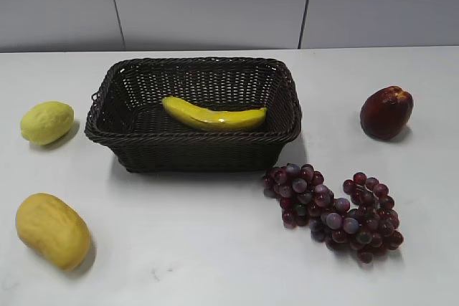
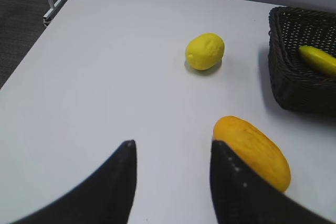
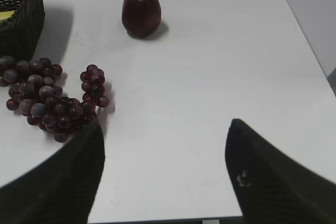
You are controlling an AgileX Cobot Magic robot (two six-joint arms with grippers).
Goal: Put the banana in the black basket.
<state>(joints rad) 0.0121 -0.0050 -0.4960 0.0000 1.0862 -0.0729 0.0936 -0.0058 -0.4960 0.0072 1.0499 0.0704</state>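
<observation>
Now both pincers, left (image 2: 170, 153) and right (image 3: 165, 140), wide apart, empty; banana (image 1: 213, 115) inside black basket (image 1: 193, 150).

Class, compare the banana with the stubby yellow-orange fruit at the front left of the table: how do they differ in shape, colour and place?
The banana is long, slim and curved; the stubby fruit is a thick oval. The banana is glossy bright yellow; the stubby fruit is a duller yellow-orange. The banana lies inside the black basket; the stubby fruit sits on the bare table. Neither is held by a gripper.
</observation>
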